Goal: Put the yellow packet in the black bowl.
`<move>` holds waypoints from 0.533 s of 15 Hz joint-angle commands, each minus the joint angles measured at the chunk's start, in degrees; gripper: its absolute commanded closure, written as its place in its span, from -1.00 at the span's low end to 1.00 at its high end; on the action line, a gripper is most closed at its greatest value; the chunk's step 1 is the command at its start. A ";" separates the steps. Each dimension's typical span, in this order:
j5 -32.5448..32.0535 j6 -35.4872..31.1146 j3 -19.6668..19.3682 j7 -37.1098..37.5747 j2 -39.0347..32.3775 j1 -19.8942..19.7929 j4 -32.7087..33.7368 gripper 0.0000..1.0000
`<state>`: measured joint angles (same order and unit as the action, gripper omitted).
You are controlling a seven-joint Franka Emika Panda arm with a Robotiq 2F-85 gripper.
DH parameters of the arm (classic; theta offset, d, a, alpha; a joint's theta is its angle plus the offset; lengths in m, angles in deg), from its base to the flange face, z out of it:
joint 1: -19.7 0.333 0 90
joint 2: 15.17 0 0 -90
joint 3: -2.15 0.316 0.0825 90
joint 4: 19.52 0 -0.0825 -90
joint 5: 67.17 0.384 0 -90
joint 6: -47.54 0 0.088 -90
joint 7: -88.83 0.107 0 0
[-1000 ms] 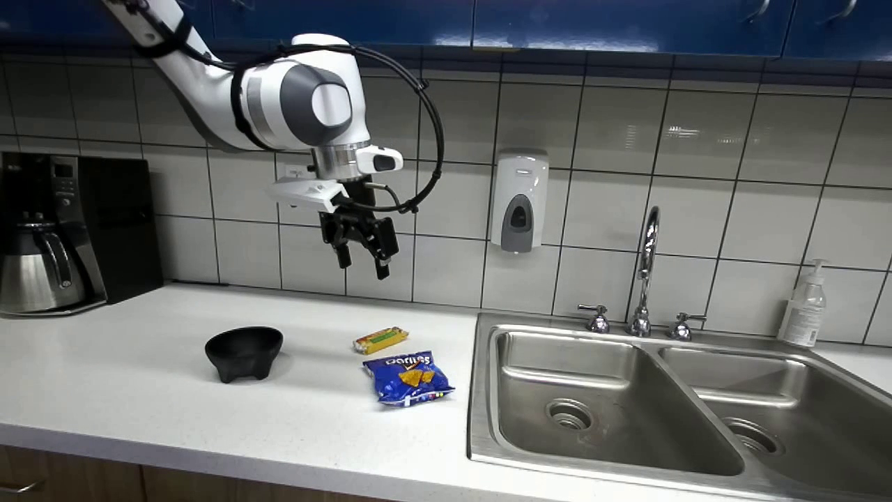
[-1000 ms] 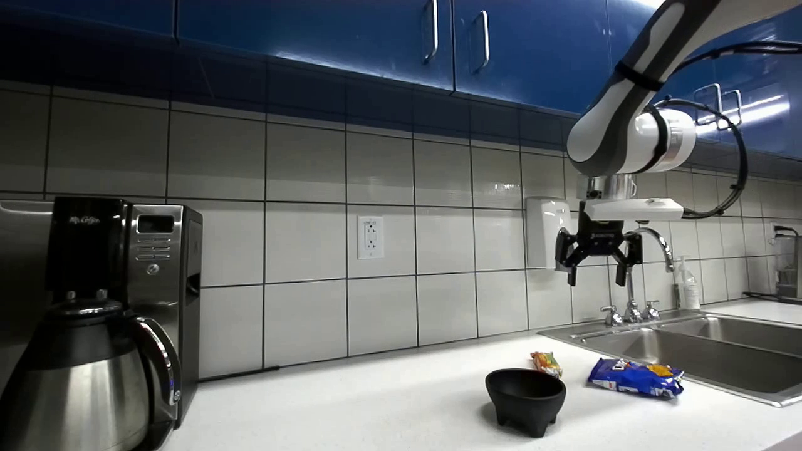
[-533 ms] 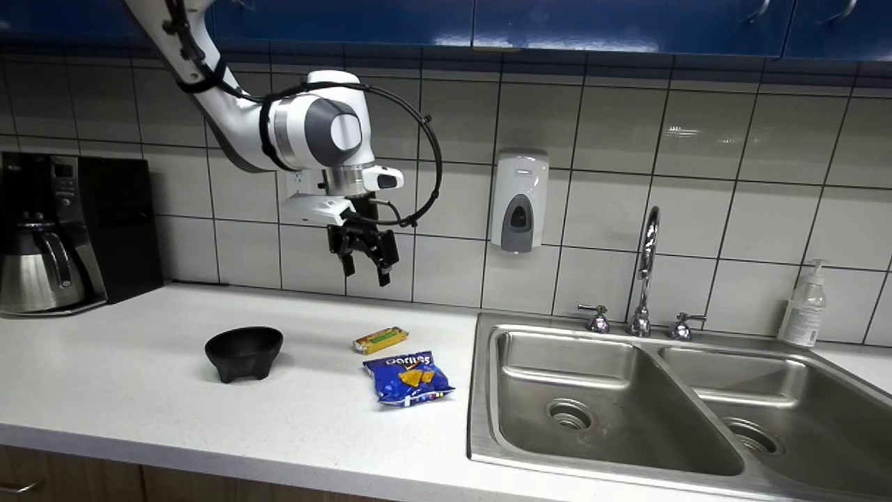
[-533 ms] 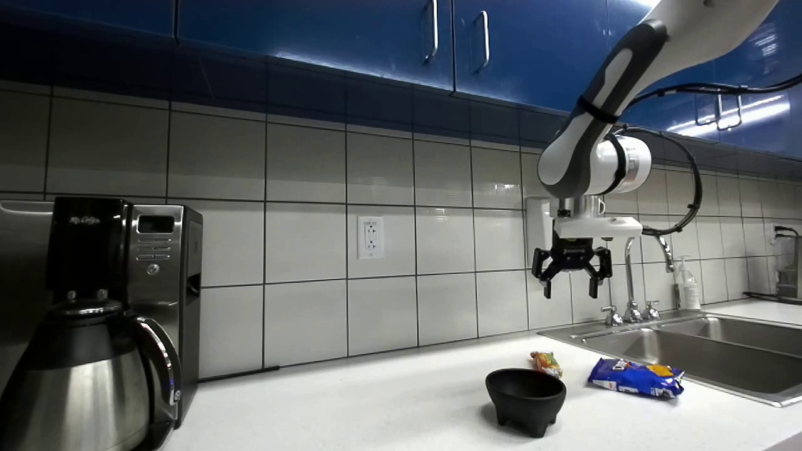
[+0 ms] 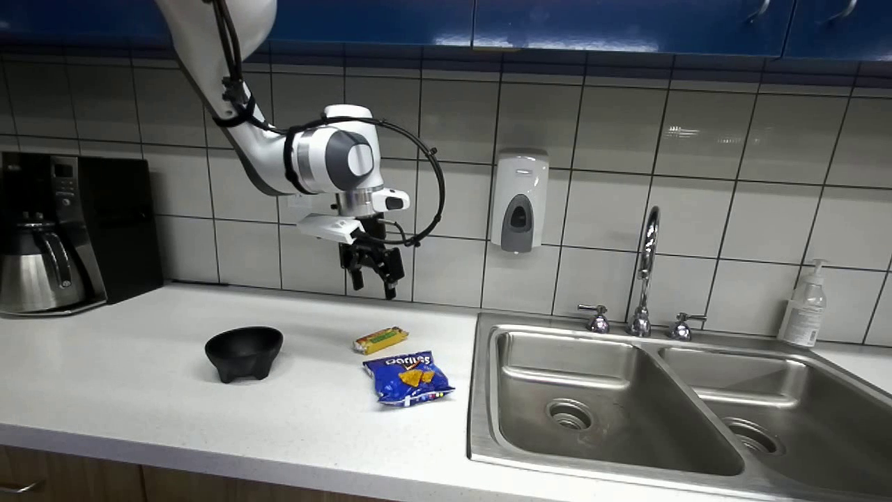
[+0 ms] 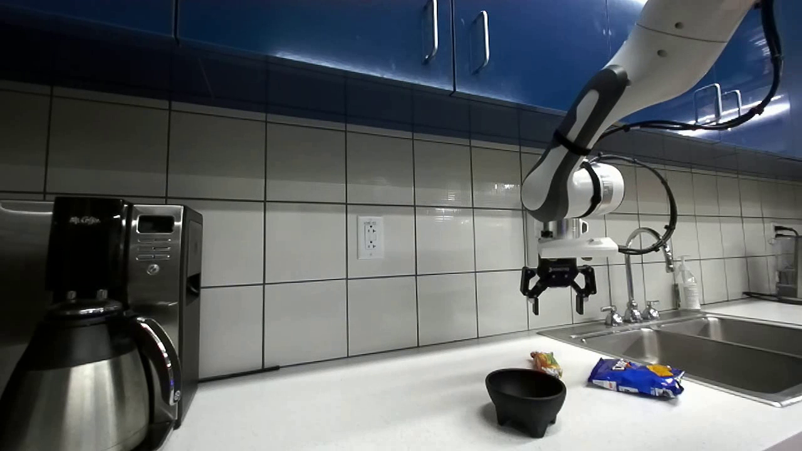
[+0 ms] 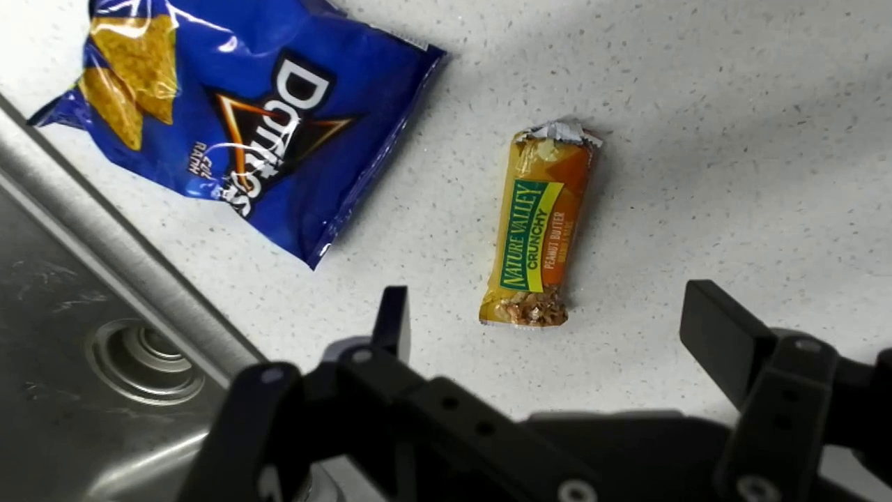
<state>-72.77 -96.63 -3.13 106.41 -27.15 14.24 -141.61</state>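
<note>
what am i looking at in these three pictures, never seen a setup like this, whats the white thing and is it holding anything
The white thing is a robot arm, ending in a black gripper. Two pictures come from cameras outside the robot; the close-up is from a camera on its wrist, so the gripper's fingers reach in from the bottom. On the pale counter lie a yellow packet, printed as a Nature Valley bar, and a larger blue Doritos bag. A black bowl stands apart from both. A coffee maker stands there too, and a steel sink is set into the counter. Nothing is held: the gripper hangs open above the counter.
</note>
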 commanded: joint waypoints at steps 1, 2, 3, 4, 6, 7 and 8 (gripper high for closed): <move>0.23 1.76 -1.21 1.78 -3.82 1.38 4.14 -1.00; 0.29 1.81 -1.36 1.88 -4.56 1.51 4.55 -1.00; 0.42 1.93 -1.48 1.84 -5.19 1.62 4.91 -1.00; 0.20 1.95 -1.75 2.11 -5.86 1.85 5.20 -1.00; 0.34 2.10 -2.09 2.10 -7.20 2.06 5.72 -1.00; 0.37 2.22 -2.23 2.10 -7.74 2.18 5.90 -1.00; 0.29 2.21 -2.45 2.21 -8.34 2.35 6.05 -1.00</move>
<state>-72.77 -96.46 -4.40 107.08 -33.37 15.38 -138.00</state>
